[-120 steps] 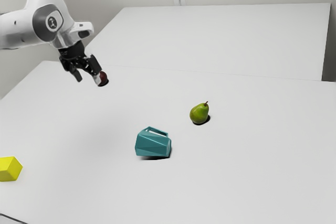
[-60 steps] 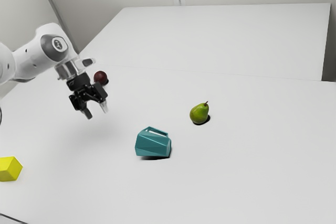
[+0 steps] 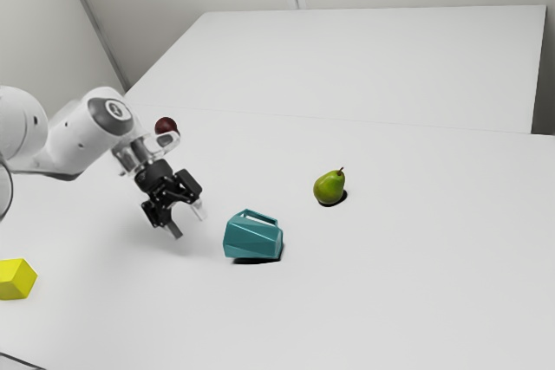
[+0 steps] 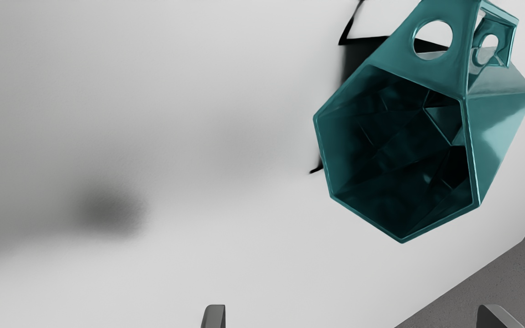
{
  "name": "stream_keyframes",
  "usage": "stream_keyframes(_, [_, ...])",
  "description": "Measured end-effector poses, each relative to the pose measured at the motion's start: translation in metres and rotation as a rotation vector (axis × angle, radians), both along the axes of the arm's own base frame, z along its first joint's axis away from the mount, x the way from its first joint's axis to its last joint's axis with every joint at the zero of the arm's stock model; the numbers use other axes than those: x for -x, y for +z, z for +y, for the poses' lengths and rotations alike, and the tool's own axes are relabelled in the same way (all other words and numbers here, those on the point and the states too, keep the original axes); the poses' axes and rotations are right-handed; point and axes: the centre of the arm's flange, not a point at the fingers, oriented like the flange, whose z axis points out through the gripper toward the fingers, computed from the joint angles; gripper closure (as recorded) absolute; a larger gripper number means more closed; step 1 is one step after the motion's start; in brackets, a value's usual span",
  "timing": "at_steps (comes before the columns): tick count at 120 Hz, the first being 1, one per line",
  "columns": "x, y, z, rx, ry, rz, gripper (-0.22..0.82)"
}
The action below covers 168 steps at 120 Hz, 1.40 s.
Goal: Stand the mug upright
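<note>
Item, one teal mug (image 3: 253,238), the task's object: on its side on the white table (image 3: 416,301), handle (image 3: 260,216) uppermost, mouth (image 4: 399,155) facing my gripper (image 3: 188,223). Item, said gripper: fingers spread wide, holding nothing, near the mug but apart from it. Hazards, by my judgement: a fingertip meeting the rim could shove the mug along the table, if I come in low and head-on; the faceted body could roll from one flat to another, if one finger presses before its fellow; the handle could foul a finger, if I close with the wrist badly turned; a grip on the lip alone could let the body swing or slip while being righted, its weight hanging off to one side; an overlong push could carry it towards the pear (image 3: 329,187). Views compared: the wrist view gives me the dark hollow, the angular rim and round holes by the handle; the exterior view, with the mouth turned from it, supplies the gap to my fingers, the pear, a yellow block (image 3: 16,279) and a dark red ball (image 3: 166,126).
</note>
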Motion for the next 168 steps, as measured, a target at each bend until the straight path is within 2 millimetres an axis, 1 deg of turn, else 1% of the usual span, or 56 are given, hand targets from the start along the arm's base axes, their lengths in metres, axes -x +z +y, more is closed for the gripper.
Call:
stream_keyframes(17, [-0.004, -0.005, -0.012, 0.023, 0.032, -0.01, 0.0])
stream_keyframes(26, [-0.002, -0.01, -0.018, 0.035, 0.054, -0.008, 0.0])
stream_keyframes(46, [-0.002, -0.018, -0.025, 0.055, 0.104, -0.013, 0.0])
stream_keyframes(62, [-0.007, -0.023, -0.036, 0.066, 0.129, -0.021, 0.0])
stream_keyframes(80, [-0.013, -0.025, -0.049, 0.075, 0.155, -0.037, 0.0])
stream_keyframes(97, [-0.018, -0.025, -0.055, 0.082, 0.186, -0.049, 0.0])
stream_keyframes(116, [-0.018, -0.027, -0.061, 0.089, 0.209, -0.049, 0.01])
stream_keyframes(121, [-0.019, -0.027, -0.061, 0.091, 0.214, -0.05, 0.04])
stream_keyframes(141, [-0.019, -0.026, -0.061, 0.093, 0.227, -0.05, 0.26])
stream_keyframes(156, [-0.02, -0.022, -0.062, 0.097, 0.229, -0.055, 0.38])
stream_keyframes(168, [-0.017, -0.024, -0.063, 0.103, 0.235, -0.047, 0.54])
